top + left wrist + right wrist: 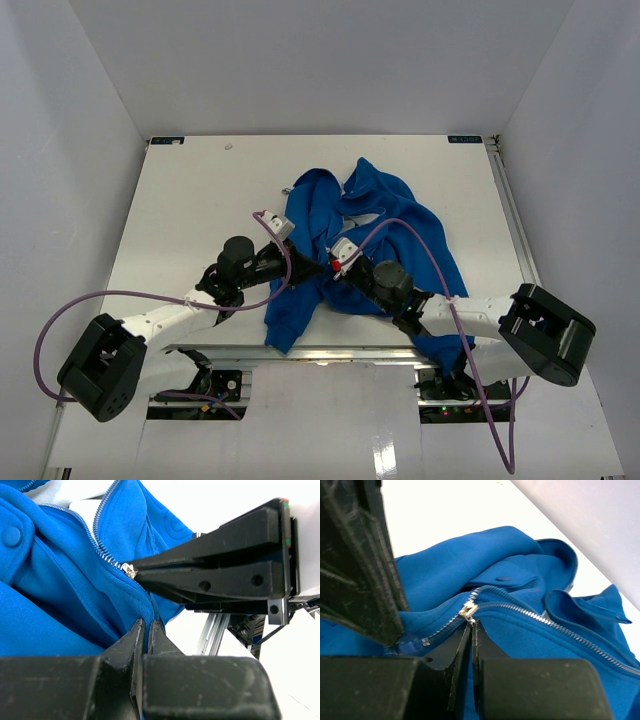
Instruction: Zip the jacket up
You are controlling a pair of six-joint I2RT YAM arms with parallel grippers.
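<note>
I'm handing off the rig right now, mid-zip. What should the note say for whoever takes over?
Left gripper: shut on jacket fabric near the zipper's bottom end.
Right gripper: shut, tips right at the slider; I cannot tell whether the pull is actually pinched.
Jacket: crumpled in the middle of the table, in front of both arms.
Done: slider engaged, with a short stretch joined below it.
Left: the teeth above the slider lie apart. Confirm the grip, then draw the slider up to the collar.
</note>
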